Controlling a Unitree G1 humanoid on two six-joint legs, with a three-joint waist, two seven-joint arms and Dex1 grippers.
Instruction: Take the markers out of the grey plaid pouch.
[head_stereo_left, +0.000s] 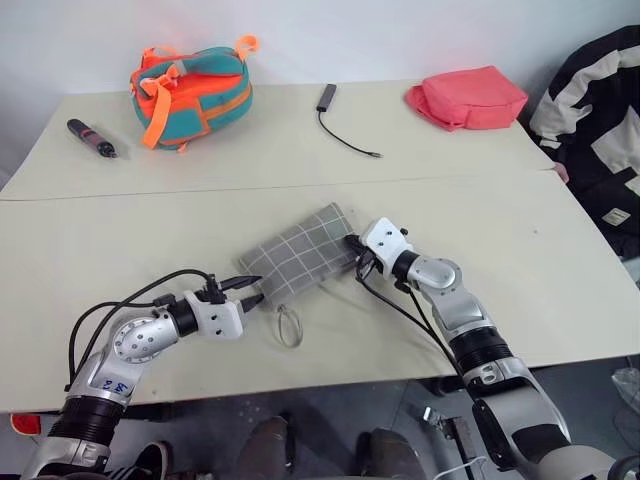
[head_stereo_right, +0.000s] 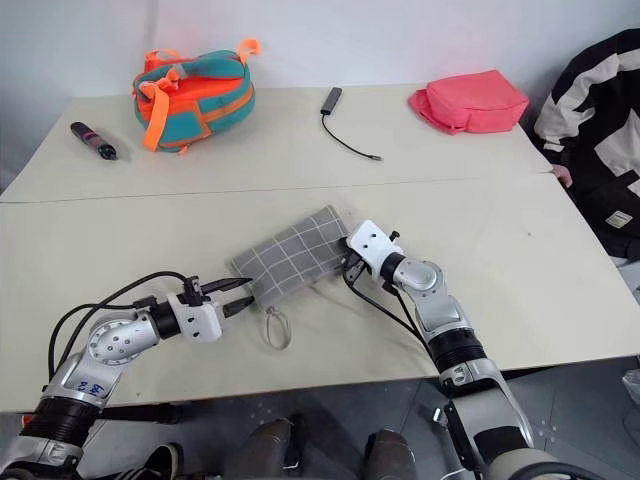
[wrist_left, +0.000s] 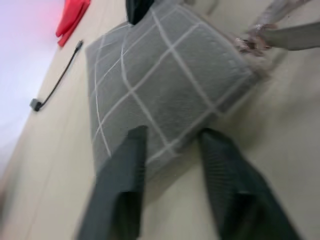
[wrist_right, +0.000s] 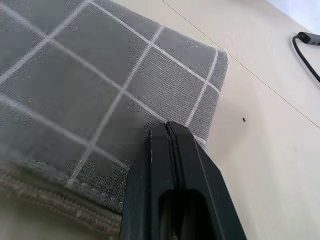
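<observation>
Markers are staying hidden from me; grey plaid pouch (head_stereo_left: 303, 257) is lying between both grippers. Right gripper (wrist_right: 169, 131) is pressing together against its edge; left gripper (wrist_left: 170, 145) is straddling its corner, fingers apart.

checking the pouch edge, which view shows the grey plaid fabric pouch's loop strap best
The left eye view: the whole grey loop strap lies on the table below the flat grey plaid fabric pouch. The right eye view matches. The left wrist view catches a blurred part; the right wrist view shows plaid fabric.
</observation>
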